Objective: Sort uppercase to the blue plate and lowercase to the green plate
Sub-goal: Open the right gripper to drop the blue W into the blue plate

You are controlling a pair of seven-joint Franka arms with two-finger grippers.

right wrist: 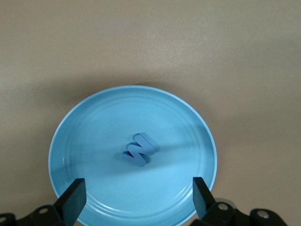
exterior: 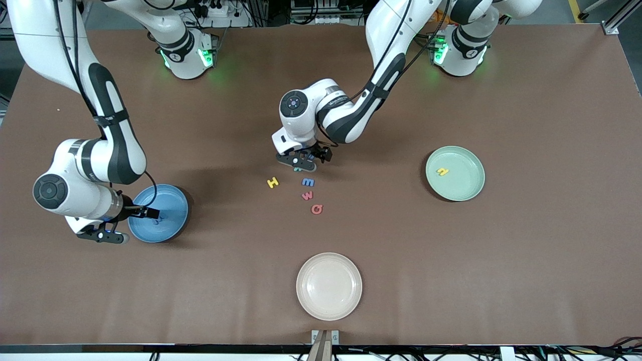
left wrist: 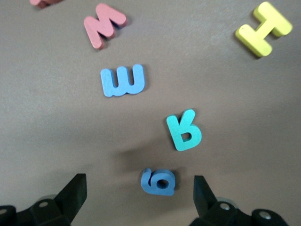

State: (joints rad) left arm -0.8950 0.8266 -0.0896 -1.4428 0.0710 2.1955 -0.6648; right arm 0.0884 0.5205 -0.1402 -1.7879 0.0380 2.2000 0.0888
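My left gripper (exterior: 306,160) (left wrist: 139,200) hangs open low over the letter cluster. A blue lowercase g (left wrist: 158,181) lies on the table between its fingers, touching neither. Beside the g lies a green R (left wrist: 184,133) (exterior: 298,169). A blue m (left wrist: 122,80) (exterior: 308,182), red w (left wrist: 104,24) (exterior: 307,195), red Q (exterior: 317,209) and yellow H (left wrist: 263,28) (exterior: 273,182) lie nearer the front camera. My right gripper (exterior: 149,213) (right wrist: 138,202) is open over the blue plate (exterior: 173,200) (right wrist: 94,136). A blue M (right wrist: 139,150) lies in that plate. The green plate (exterior: 464,186) holds a yellow h (exterior: 442,171).
A cream plate (exterior: 328,306) sits near the table's front edge, nearer the front camera than the letters. The blue plate is toward the right arm's end of the brown table (exterior: 526,260), the green plate toward the left arm's end.
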